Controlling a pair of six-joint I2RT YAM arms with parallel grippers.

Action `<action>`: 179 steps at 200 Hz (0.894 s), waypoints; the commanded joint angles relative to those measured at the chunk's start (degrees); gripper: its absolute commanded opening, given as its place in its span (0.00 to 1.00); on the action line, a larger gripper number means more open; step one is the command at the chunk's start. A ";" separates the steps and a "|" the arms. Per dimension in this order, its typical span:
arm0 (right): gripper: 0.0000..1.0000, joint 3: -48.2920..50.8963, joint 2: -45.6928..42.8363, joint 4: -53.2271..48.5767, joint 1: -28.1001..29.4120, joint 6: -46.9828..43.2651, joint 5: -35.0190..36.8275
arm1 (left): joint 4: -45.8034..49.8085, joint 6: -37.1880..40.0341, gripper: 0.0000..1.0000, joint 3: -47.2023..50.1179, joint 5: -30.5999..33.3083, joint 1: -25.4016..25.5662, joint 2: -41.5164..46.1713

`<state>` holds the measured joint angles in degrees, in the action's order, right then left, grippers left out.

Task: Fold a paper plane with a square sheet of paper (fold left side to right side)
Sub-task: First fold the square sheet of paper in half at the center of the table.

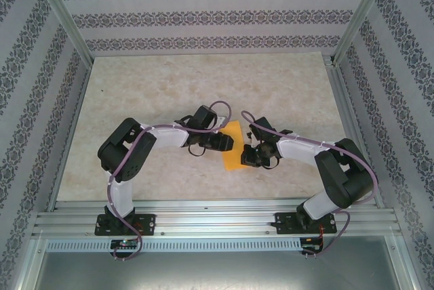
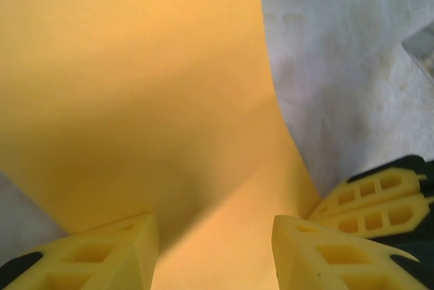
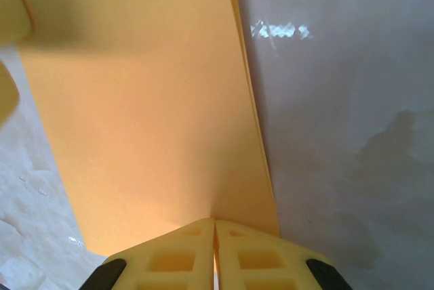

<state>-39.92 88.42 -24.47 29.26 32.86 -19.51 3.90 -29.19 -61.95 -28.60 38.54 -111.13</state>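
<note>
The square sheet of paper (image 1: 234,156) is plain orange-yellow and lies mid-table between both grippers, with one side curving up. My left gripper (image 1: 228,142) hovers over the sheet (image 2: 135,87) with its yellow fingers (image 2: 102,259) apart and paper beneath the gap; the left gripper (image 2: 215,249) is open. My right gripper (image 1: 249,156) pinches the sheet's near edge (image 3: 149,114), and two layers show along the right border. The right gripper (image 3: 214,228) is shut on the paper. The right arm's fingers (image 2: 380,195) show in the left wrist view. A paper plane is out of view.
The marbled tabletop (image 1: 169,87) is boxed in by patterned walls on three sides. An aluminium rail (image 1: 217,219) carrying both arm bases runs along the near edge. Bare table stretches behind and to either side of the paper.
</note>
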 commanded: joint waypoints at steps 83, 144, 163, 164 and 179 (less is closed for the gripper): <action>0.09 2.79 3.46 -6.11 0.36 -0.58 9.40 | 0.23 2.73 0.52 -6.75 9.00 -5.27 -6.15; 0.09 3.01 3.42 -6.01 0.54 -0.34 9.57 | 0.22 2.71 0.53 -9.82 9.92 -6.81 -9.02; 0.09 3.09 3.34 -5.90 0.63 -0.27 9.51 | 0.14 2.47 0.53 -10.37 10.38 -7.29 -10.08; 0.09 3.09 3.34 -5.88 0.63 -0.26 9.54 | 0.14 2.47 0.53 -10.42 10.48 -7.32 -10.16; 0.09 3.17 3.34 -5.94 0.63 -0.16 9.56 | 0.51 2.54 0.53 -10.47 11.46 -7.73 -10.51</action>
<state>-39.92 88.44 -24.43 29.61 32.88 -19.05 4.91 -28.97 -71.70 -25.96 34.09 -117.78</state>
